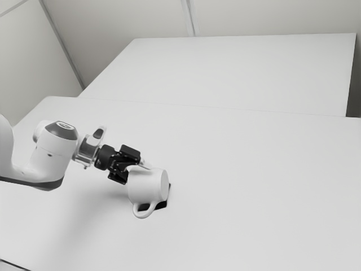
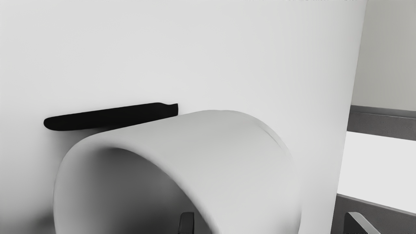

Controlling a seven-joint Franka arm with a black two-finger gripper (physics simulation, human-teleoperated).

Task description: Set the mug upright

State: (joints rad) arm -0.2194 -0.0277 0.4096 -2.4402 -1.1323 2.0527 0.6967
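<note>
My gripper (image 1: 136, 170) is open: wrist view puts one finger inside the mug's (image 1: 145, 185) hollow mouth, the other outside, apart from its wall. Exterior view gives the handle and base; mug lies on its side, mouth toward me. Black patch (image 1: 159, 205) beside it. White table (image 1: 242, 186); beyond, another pale surface (image 1: 225, 70), then plain walls (image 1: 130, 17).

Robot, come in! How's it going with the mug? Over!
Gripper open, astride the rim of the mug. Mug lying on its side, not upright yet. Dark shape beside it, can't tell if it's in the way. Over.
</note>
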